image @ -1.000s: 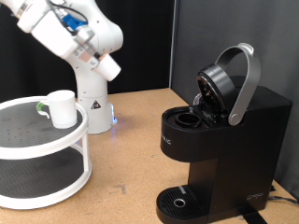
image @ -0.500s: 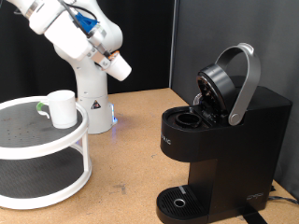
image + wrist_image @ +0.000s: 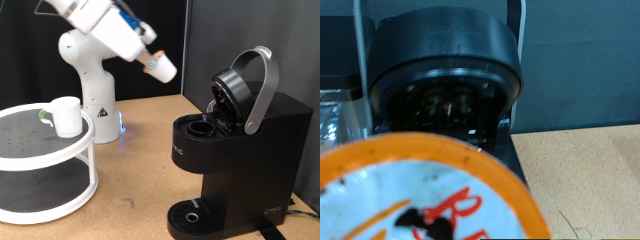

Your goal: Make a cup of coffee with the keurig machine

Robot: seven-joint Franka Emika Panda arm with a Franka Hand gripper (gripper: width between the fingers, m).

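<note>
My gripper (image 3: 151, 59) hangs in the air to the exterior view's upper left of the black keurig machine (image 3: 250, 150). It is shut on a small white pod (image 3: 162, 69) with an orange-rimmed top. The machine's lid (image 3: 238, 92) is raised on its grey handle, and the pod chamber (image 3: 203, 128) is open. The white cup (image 3: 66, 116) stands on the top tier of a white round shelf (image 3: 40, 162) at the exterior view's left, far from the gripper. In the wrist view the pod's top (image 3: 420, 195) fills the foreground, with the open lid's underside (image 3: 445, 85) behind it.
The robot's white base (image 3: 96, 100) stands behind the shelf. The round drip tray (image 3: 190, 215) at the machine's foot has nothing on it. The brown tabletop (image 3: 140, 150) lies between the shelf and the machine. A black curtain forms the backdrop.
The arm has swung from above the shelf towards the exterior view's right, carrying the pod closer to the machine's open lid. The cup and the machine have not moved.
</note>
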